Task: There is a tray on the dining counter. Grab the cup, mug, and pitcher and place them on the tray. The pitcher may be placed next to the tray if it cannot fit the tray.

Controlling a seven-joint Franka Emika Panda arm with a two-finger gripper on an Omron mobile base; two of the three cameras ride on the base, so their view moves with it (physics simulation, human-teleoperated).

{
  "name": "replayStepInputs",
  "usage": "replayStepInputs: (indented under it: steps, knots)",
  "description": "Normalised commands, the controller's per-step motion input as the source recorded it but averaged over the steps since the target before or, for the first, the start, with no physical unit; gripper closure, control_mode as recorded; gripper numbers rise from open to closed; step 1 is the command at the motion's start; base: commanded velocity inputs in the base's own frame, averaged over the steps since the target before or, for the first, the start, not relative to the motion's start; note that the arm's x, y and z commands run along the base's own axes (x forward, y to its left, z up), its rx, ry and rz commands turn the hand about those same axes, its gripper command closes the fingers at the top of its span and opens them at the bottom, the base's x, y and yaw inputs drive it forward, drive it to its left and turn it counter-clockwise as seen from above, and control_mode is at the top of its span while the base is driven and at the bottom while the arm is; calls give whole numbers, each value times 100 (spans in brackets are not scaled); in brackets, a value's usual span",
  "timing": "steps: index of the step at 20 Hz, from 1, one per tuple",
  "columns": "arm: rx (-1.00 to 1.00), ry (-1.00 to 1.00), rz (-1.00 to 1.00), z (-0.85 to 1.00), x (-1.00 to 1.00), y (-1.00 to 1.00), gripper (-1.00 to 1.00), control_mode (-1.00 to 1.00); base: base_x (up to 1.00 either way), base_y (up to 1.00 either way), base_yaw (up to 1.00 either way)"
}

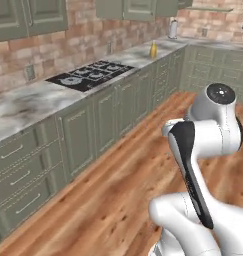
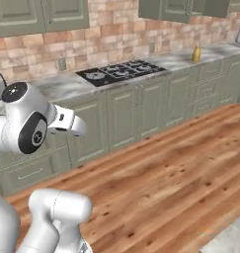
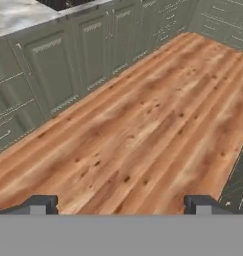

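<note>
The wall tabletop (image 1: pixel 38 100), marbled and long, runs along the brick wall with the gas stove (image 1: pixel 90 75) set into it and green cabinets (image 1: pixel 83 135) underneath. Between it and the robot lies a wide stretch of wood floor (image 3: pixel 143 125), and that floor is what the hand is looking down on right now.

Far down that tabletop, past the stove, stands a small mustard-yellow bottle shape (image 1: pixel 153 50), which by my reading is the pitcher. It sits upright and alone, well apart from the arm. It is too small here to be sure of its details. In the corner beyond it stands a pale vessel (image 1: pixel 173 28), too far off to identify.

The hand (image 3: pixel 120 204) hovers over the floor with its fingertips (image 3: pixel 40 204) spread wide and nothing between them.

On handling, as a judgement: the pitcher looks rigid and smooth, probably slippery on its rounded body and top-heavy if tipped. The narrow neck seems the safer place to pinch, squarely and upright. The body may be too wide for a secure hold. Carry it level and set it down gently.
</note>
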Motion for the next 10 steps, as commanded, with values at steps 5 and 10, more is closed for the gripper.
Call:
replayStepInputs:
  steps: [5,10]
  knots:
    - [0,0,0,0,0,0,-100,100,61,70,-79]
    - [0,0,0,0,0,0,-100,100,71,71,-73]
